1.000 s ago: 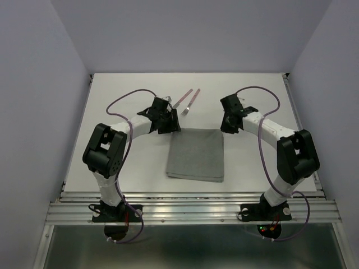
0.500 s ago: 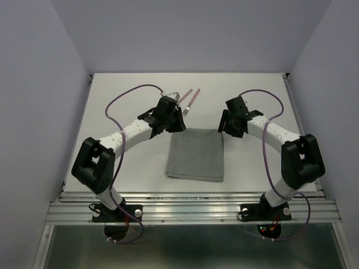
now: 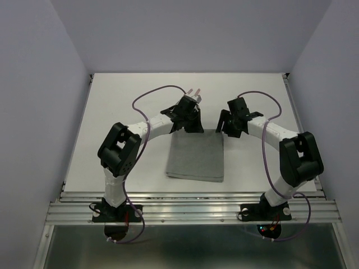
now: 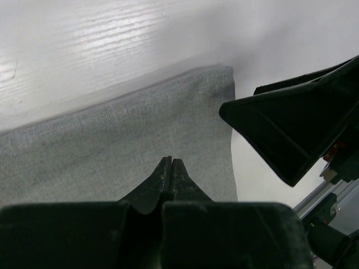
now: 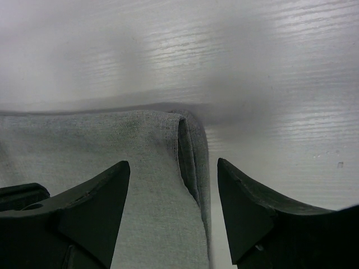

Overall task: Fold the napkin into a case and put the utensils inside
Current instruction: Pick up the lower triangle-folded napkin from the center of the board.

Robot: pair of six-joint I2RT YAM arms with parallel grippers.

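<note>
Grey napkin [image 3: 196, 157] is lying folded on the surface [image 3: 112, 106]. The right gripper [image 5: 174, 168], newly spread, is straddling its far-right corner. The left gripper [image 4: 170, 168], newly pressed together on nothing visible, is hovering over the napkin's far part, so folding seems finished.

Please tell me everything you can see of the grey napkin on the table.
The napkin is thin, matte grey woven cloth, folded into a flat rectangle. It lies around the middle of the white table, with its long sides running from near to far. At its far right corner the stacked layers show. The shut left gripper points at its far part; it does not pinch the cloth. The open right gripper straddles the far right corner.
</note>
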